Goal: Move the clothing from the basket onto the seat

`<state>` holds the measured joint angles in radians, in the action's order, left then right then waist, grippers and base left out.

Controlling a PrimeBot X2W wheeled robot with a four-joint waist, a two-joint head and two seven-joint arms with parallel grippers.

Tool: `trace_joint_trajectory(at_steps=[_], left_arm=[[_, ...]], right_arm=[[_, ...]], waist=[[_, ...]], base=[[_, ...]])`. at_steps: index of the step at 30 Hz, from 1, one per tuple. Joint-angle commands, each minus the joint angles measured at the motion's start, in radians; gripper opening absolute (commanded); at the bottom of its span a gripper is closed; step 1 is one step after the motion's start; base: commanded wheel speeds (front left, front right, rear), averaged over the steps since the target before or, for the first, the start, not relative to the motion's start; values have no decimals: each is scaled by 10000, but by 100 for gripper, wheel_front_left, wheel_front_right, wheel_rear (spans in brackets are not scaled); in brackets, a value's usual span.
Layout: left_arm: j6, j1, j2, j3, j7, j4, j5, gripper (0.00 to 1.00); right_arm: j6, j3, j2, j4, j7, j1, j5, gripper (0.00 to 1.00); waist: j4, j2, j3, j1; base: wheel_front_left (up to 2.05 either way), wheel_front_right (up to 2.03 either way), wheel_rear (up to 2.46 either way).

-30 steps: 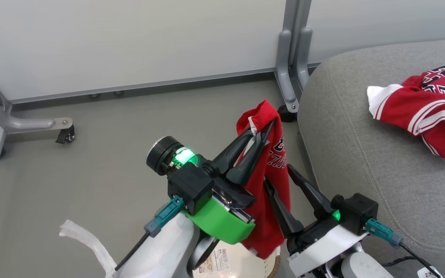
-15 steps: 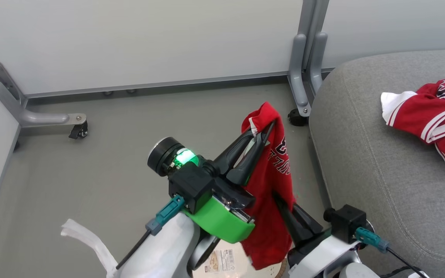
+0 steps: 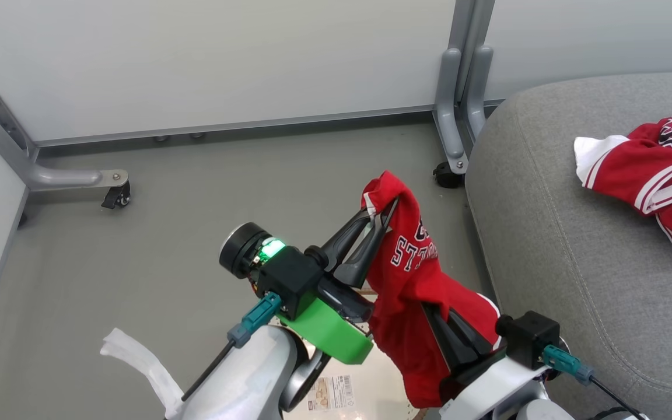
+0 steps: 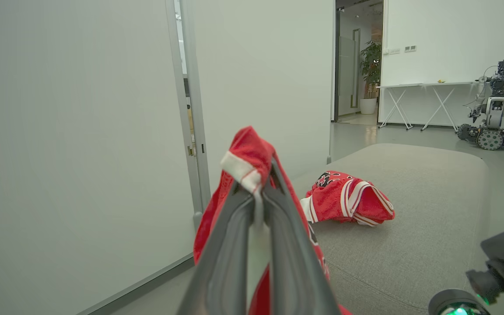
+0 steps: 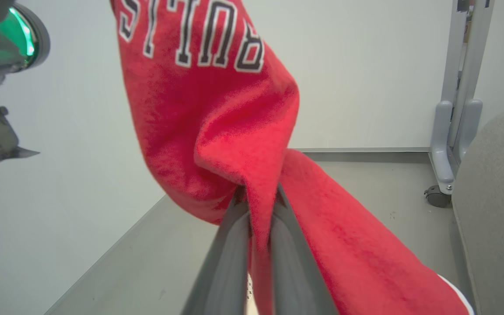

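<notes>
With your left gripper point(image 3: 387, 211) clamped on its white-trimmed edge and your right gripper point(image 3: 433, 312) pinching a lower fold, the red garment point(image 3: 409, 274) hangs above the basket point(image 3: 380, 392), light and limp, so expect sag carrying it toward the seat point(image 3: 575, 262) at 3 o'clock.

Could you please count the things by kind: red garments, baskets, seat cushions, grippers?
Red white-trimmed basketball garments: 2 (held garment, lying garment)
Cream-white perforated plastic basket: 1
Grey woven-fabric seat cushion: 1
Dark two-fingered grippers: 2 (left gripper, right gripper)
Total: 6
</notes>
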<state>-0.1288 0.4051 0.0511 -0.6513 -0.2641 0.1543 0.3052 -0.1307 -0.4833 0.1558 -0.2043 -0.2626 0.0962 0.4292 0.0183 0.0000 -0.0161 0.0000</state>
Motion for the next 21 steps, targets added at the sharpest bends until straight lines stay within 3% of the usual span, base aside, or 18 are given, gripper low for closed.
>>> trace_joint_trajectory(at_steps=[1,2,3,21], left_arm=[[-20,27,117,19,-3,129,-110,38],[22,13,156,16,-3,280,-171,88],[72,12,152,40,-3,340,-223,100],[299,-93,168,265,-3,968,-391,100]], right_arm=[[0,32,-21,24,-33,-98,-4,0],[0,37,-20,10,-33,-99,-3,0],[0,51,-16,2,-33,-101,-10,0],[0,204,8,13,-33,-132,-63,0]], waist=[[6,0,19,0],[10,0,35,0],[12,0,46,0],[-51,0,5,0]], base=[[0,0,0],[0,0,0],[0,0,0],[0,0,0]])
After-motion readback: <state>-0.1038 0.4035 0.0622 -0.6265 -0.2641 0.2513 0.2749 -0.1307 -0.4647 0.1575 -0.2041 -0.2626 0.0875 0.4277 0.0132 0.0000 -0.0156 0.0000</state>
